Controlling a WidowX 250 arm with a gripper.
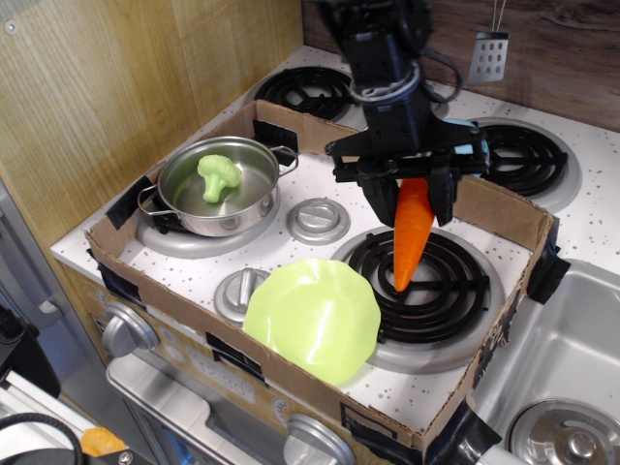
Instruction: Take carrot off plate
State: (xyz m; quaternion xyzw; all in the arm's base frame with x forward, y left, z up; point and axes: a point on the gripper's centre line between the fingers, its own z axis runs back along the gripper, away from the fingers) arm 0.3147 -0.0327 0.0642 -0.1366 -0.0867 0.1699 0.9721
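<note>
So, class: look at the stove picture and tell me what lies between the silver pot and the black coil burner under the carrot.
A round silver control knob on the speckled stovetop lies between the pot and the coil burner, in the single overhead view.

Plastic toys, steel pan, cardboard and speckled stove top

The carrot (pixel 411 235) is smooth, slightly glossy orange plastic; the plate (pixel 312 319) is smooth lime plastic with a soft sheen. The gripper (pixel 412 195) looks like matt black plastic or metal. The pan (pixel 218 188) is brushed, shiny metal, holding a matt pale-green plastic broccoli (pixel 219 175). The box (pixel 499 215) is rough, matt brown cardboard, patched with black tape. The stove top (pixel 320 258) is smooth white with dark speckles; its burners (pixel 441 281) are glossy black coils, its knobs (pixel 318 219) satin silver. The wall (pixel 116 87) is light wood-grain laminate.
</note>
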